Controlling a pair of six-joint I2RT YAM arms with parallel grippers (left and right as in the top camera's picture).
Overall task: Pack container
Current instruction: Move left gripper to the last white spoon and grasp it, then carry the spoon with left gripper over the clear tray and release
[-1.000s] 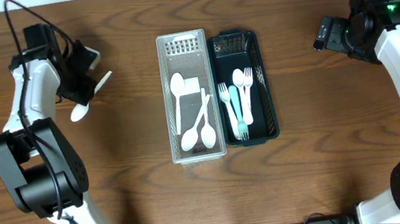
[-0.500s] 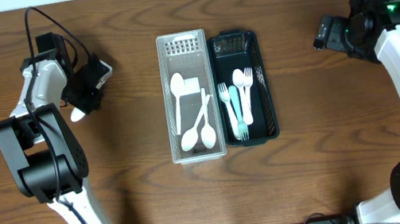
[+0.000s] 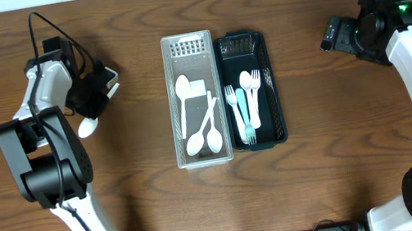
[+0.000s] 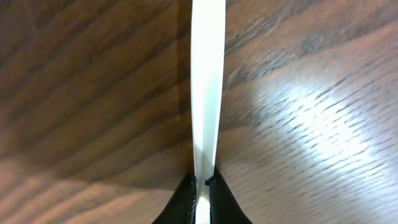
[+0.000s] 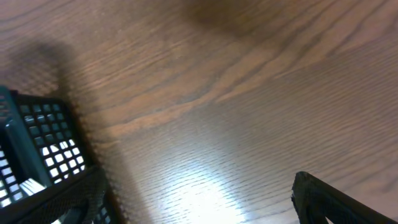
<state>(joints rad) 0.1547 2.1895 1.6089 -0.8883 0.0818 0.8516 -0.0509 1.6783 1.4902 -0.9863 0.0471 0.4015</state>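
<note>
Across the whole overhead view, wooden table (image 3: pixel 324 180). At centre, side by side and touching: white tray (image 3: pixel 175 112) with several packed spoons (image 3: pixel 183 87) inside, and to its right a dark basket (image 3: pixel 275 96) with forks (image 3: pixel 248 82). At upper right of the frame, well apart from both, right gripper (image 3: pixel 334 33): in its wrist view, fingers (image 5: pixel 329 199) spread wide over bare wood, nothing between them. At upper left, left gripper (image 3: pixel 95 96) clenched on a loose white spoon (image 3: pixel 86 128), bowl poking out toward lower left, well apart from the tray. In the left wrist view, thin handle (image 4: pixel 206 81) pinched edge-on between the fingertips (image 4: pixel 177 210) at the bottom of the frame, running straight up over wood; lifted or resting, impossible to tell. Judged by look: light, stiff moulded plastic, smooth, likely to pivot or slip in so narrow a pinch. Best held mid-handle, firmly but without bending, then lowered lengthwise into the white tray beside its fellows.
</note>
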